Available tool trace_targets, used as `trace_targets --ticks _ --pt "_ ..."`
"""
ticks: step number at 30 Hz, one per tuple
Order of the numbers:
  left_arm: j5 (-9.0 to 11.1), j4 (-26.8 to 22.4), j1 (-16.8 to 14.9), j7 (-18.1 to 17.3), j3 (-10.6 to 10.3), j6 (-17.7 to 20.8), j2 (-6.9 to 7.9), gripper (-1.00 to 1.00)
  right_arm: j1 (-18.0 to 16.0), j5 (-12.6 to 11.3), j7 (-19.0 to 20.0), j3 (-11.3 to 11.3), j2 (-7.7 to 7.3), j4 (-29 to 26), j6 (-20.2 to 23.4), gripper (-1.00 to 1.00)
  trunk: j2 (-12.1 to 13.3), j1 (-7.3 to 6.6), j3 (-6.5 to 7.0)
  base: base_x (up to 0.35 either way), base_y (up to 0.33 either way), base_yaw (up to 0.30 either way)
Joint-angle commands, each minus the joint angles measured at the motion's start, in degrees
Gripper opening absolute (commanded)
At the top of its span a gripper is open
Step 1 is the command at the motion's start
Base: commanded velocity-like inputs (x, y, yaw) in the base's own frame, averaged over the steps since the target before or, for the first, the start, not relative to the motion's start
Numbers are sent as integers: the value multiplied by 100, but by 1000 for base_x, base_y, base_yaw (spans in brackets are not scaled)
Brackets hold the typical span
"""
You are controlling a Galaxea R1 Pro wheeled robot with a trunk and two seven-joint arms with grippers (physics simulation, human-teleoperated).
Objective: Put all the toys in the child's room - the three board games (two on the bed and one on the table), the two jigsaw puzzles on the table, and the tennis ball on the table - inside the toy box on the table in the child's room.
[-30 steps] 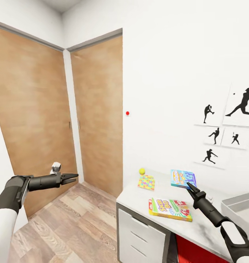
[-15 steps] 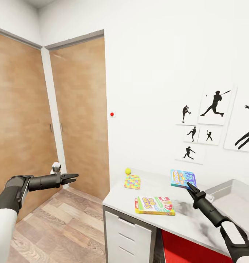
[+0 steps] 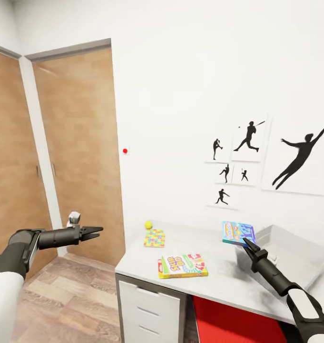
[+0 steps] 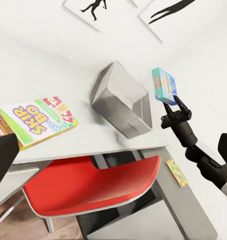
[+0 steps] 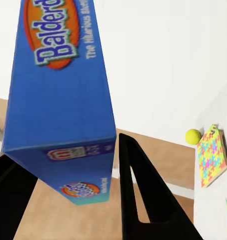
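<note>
My right gripper (image 3: pixel 248 243) is shut on the lower edge of the blue board game (image 3: pixel 238 232), held upright above the table (image 3: pixel 219 283), just left of the light-grey toy box (image 3: pixel 288 255). The wrist view shows its black fingers (image 5: pixel 143 200) clamping the blue board game (image 5: pixel 58 100). A green-and-red board game (image 3: pixel 182 266) lies flat near the table's front edge. Further back lie a jigsaw puzzle (image 3: pixel 154 237) and the yellow tennis ball (image 3: pixel 148 224). Another jigsaw puzzle (image 4: pixel 176 172) lies on a lower grey surface beyond the right arm. My left gripper (image 3: pixel 96 233) hangs open and empty over the floor, left of the table.
Wooden doors (image 3: pixel 78 157) stand at the left, with plank floor (image 3: pixel 62 300) below them. A red chair (image 3: pixel 233 319) is tucked under the table beside white drawers (image 3: pixel 150 309). Black baseball silhouettes (image 3: pixel 299 157) hang on the white wall.
The camera has swung right: doors, table and pictures have shifted left in the picture, and more of the toy box shows. Both arms keep their pose, the right still holding the blue game.
</note>
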Motion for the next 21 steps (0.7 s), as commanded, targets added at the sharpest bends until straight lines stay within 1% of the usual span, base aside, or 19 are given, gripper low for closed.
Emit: trace_targets --ticks 1,2,3,4,5,6,7,8,9,10,11,12,14,17,21 --pt "-60 -5 -1 -49 -44 60 -13 100 -5 -38 7 -15 -1 5 43 -100 -4 2 2 0 0 -279" --pt "-60 -5 -1 -49 -98 60 -24 100 -5 -38 8 -16 -2 5 43 -100 -4 2 6 0 0 -279" --pt "-59 -5 -1 -49 -235 59 -54 100 -5 -38 10 -16 -4 5 42 -100 -4 2 10 0 0 -279" --pt "-59 -7 -1 -49 -317 61 -74 100 -5 -38 11 -17 -5 5 41 -100 -4 2 13 0 0 -279" --pt "-59 -10 -1 -49 -493 65 -133 100 -5 -38 12 -17 -7 2 41 -100 -4 2 17 0 0 -279" --pt "-59 -11 -1 -49 -579 70 -175 100 -5 -38 12 -17 -7 1 41 -100 -4 2 21 0 0 -279" --pt "-64 -15 -1 -49 -747 76 -293 100 -5 -39 13 -17 -7 -1 40 -100 -4 2 25 0 0 -278" --pt "-66 -24 -3 -49 -822 80 -369 100 -5 -39 13 -17 -7 -2 40 -100 -4 2 29 0 0 -278" --pt "-75 -79 -6 -49 -940 92 -549 100 -5 -39 13 -17 -7 -2 40 -100 -4 2 32 0 0 -279" --pt "-80 -195 -10 -40 -1016 114 -717 100 -5 -35 14 -17 -7 -3 40 -100 -4 2 36 0 0 -279" --pt "-82 -337 -14 78 -1065 132 -845 100 -5 -33 14 -17 -7 -3 38 -100 -4 2 40 0 0 -278" --pt "-85 -439 -14 171 -1099 139 -929 100 -5 -32 16 -16 -7 -3 36 -100 -4 2 44 0 0 -278" --pt "-86 -523 -12 293 -1131 137 -1004 100 -5 -32 18 -12 -7 -4 34 -100 -4 2 51 0 0 -278" --pt "-81 -595 -11 443 -1148 132 -1060 100 -5 -20 21 -9 -7 -4 31 -100 -4 2 63 0 0 -278" --pt "-60 -614 -10 482 -1138 122 -1063 100 -5 -14 22 -9 -7 -4 28 -100 -4 2 78 0 0 -278"
